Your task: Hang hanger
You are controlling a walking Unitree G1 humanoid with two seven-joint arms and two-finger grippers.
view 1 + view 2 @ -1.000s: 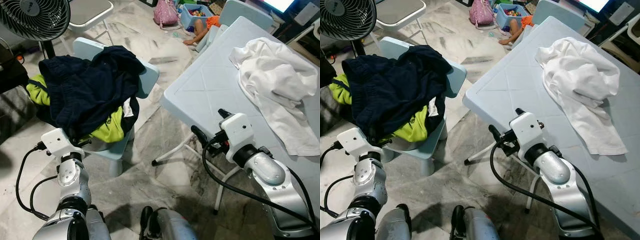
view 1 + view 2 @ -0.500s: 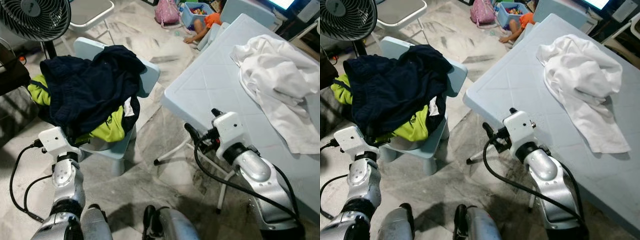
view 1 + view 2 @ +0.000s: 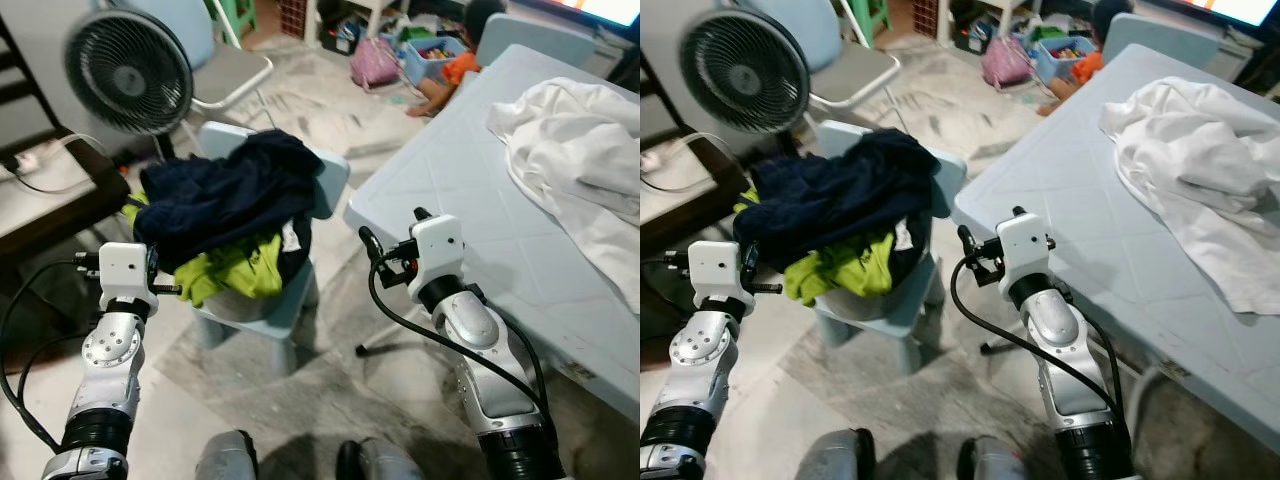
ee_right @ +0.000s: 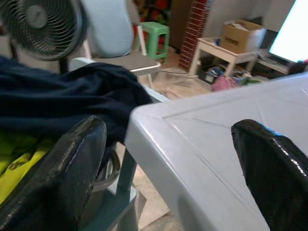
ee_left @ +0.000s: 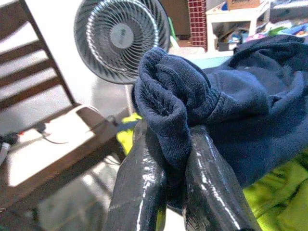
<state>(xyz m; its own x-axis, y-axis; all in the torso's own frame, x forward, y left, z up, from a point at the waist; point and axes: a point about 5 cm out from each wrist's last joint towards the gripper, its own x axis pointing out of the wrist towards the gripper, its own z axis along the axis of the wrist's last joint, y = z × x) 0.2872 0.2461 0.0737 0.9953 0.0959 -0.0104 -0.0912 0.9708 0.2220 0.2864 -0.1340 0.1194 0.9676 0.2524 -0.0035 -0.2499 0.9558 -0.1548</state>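
A heap of clothes lies on a small pale blue chair point(image 3: 325, 185): a navy garment point(image 3: 225, 195) on top and a lime-green one point(image 3: 235, 275) under it. My left gripper point(image 3: 162, 288) is at the heap's near left edge. In the left wrist view it point(image 5: 173, 142) is shut on a thick fold of the navy garment point(image 5: 240, 110). My right gripper point(image 3: 392, 230) hangs open beside the near left corner of the light blue table point(image 3: 470, 180). Its fingers point(image 4: 72, 159) stand wide apart with nothing between them. A crumpled white cloth point(image 3: 575, 140) lies on the table.
A black fan point(image 3: 128, 70) stands behind the chair, with a grey folding chair point(image 3: 225, 70) beyond it. A dark wooden bench point(image 3: 40, 210) is on the left. Farther back a person point(image 3: 455, 65) sits on the marble floor among toys and a pink bag point(image 3: 378, 62).
The camera has moved, so the whole scene has shifted and the fan and bench show more. My right gripper sits closer to the table corner. The left stays at the clothes heap.
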